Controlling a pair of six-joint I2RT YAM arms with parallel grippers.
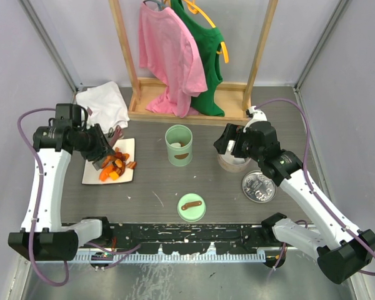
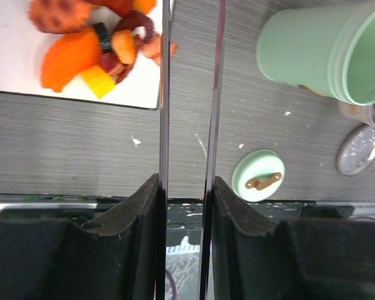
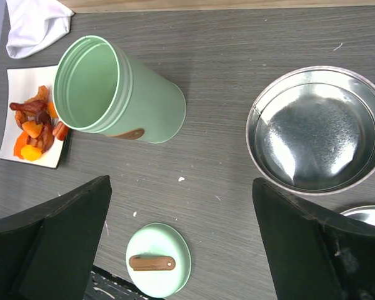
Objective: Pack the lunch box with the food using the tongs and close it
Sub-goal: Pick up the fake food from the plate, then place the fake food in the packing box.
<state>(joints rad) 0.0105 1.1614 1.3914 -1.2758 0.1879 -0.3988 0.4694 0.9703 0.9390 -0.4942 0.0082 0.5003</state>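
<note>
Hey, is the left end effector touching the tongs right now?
Touching. In the left wrist view, the left end effector presses both fingers against the outer sides of the tongs.

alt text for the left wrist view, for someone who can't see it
The left hand grips long, thin dark grey metal tongs, their arms running up the middle toward a white square plate of orange, red and brown food pieces at upper left. On the dark grey table to the right sit an open mint-green cylindrical container and its round lid.
</note>
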